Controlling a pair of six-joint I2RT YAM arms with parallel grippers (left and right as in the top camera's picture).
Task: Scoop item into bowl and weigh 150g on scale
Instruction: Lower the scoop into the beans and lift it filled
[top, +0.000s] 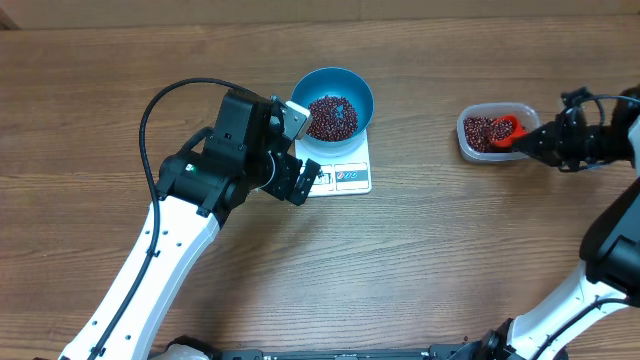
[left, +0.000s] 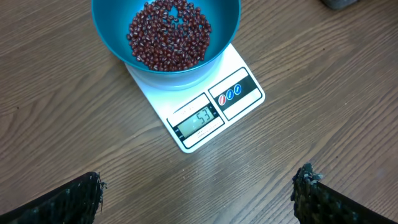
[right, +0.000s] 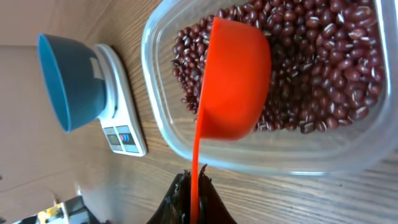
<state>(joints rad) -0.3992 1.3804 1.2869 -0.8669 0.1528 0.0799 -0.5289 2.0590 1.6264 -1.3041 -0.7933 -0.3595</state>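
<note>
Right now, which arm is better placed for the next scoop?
Right: the right gripper is shut on the orange scoop, in the tub of beans. The left gripper is open and empty, beside the scale.

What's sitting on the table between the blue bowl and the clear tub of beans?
Nothing. In the overhead view, only bare wooden table runs between the blue bowl and the clear tub of beans.

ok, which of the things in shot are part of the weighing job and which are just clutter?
Job: beans, blue bowl, scale, clear tub, orange scoop held in the shut right gripper, open left gripper.
Clutter: none visible; just the wooden table.
</note>
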